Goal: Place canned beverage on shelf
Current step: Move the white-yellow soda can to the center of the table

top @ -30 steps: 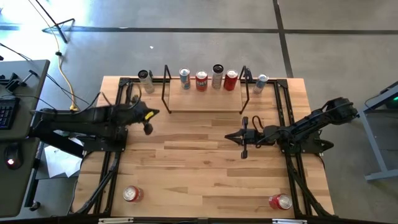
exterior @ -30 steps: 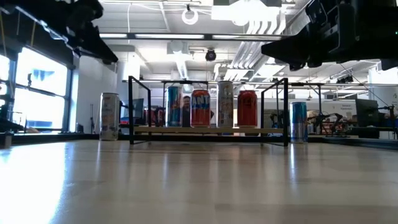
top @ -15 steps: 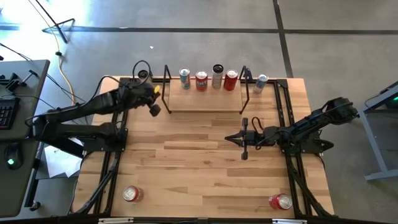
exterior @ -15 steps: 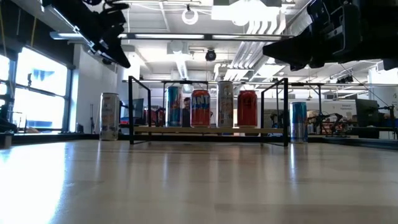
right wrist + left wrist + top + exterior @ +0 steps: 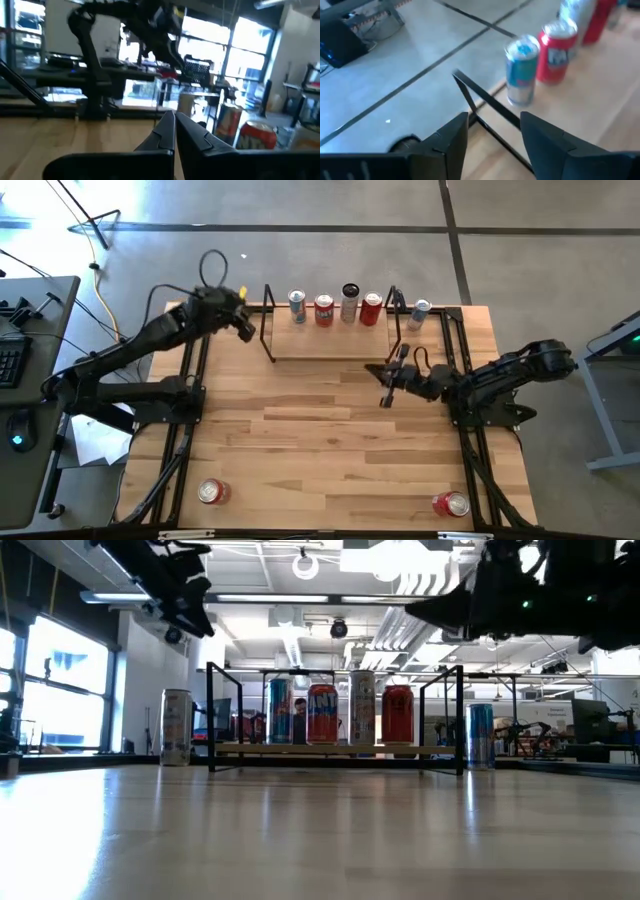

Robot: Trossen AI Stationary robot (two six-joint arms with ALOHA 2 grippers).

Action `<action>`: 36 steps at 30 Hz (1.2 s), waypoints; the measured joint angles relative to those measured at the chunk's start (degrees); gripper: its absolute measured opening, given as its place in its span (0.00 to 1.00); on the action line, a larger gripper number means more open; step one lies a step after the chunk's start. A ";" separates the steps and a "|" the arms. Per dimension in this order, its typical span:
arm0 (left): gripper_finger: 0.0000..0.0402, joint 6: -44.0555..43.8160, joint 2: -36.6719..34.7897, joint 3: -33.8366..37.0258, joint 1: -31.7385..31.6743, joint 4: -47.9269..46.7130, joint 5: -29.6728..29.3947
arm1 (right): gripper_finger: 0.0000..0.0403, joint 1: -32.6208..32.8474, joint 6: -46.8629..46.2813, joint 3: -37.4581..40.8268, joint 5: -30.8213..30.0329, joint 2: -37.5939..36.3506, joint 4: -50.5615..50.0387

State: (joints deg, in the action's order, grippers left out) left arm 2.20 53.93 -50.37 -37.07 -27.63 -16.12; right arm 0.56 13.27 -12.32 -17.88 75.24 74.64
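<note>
Left pincer hovers above the desk's far-left area, just beside the left black rod frame of the low light-wood shelf; fingers apart, nothing between them. Four cans stand in a row on the shelf's far edge: blue-and-silver can, red can, tall silver can, second red can. Another silver can stands on the light wooden desk left of the shelf, and a blue can right of it. Right pincer hangs near the shelf's near-right corner, fingers together, empty. Two red cans stand at the near edge, left and right.
</note>
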 joint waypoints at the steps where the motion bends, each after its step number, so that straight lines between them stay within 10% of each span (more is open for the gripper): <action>1: 0.44 -0.02 0.20 -0.78 -1.02 0.01 0.67 | 0.00 -1.20 -0.99 0.00 0.84 0.00 -1.29; 15: 0.42 -5.24 -0.51 3.26 0.06 10.62 5.13 | 0.00 -12.12 -8.34 -0.33 22.71 -0.02 -9.54; 27: 0.21 -6.34 23.13 -32.39 -11.26 -37.22 13.59 | 0.00 -9.02 -5.30 -0.31 25.03 -0.02 -13.19; 36: 0.48 -9.45 38.79 -44.53 -16.61 -53.68 14.40 | 0.00 -8.93 -5.81 -0.30 28.58 -0.02 -14.42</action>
State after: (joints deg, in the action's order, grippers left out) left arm -7.25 92.73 -94.90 -53.68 -81.31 -1.72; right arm -8.37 7.46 -12.61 10.71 75.22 60.22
